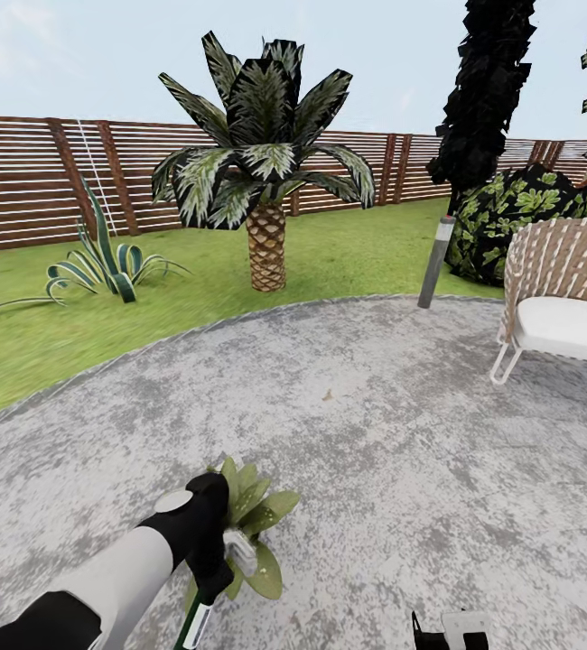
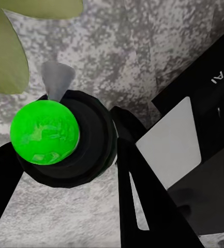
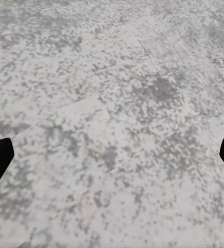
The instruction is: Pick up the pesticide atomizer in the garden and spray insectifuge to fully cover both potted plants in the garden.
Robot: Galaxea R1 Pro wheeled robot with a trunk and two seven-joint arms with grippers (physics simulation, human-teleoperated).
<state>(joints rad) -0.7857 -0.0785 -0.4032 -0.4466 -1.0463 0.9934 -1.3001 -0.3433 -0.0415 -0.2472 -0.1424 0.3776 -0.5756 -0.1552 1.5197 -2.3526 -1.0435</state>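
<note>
Spraying step, it seems: the left gripper [image 1: 210, 578] is clenched around the pesticide atomizer [image 1: 196, 621], trigger head close to the near potted plant [image 1: 256, 516] on the patio [image 1: 402, 433]. The right gripper [image 3: 112, 155] hangs released. Next: cover these leaves, then find the second plant.
</note>
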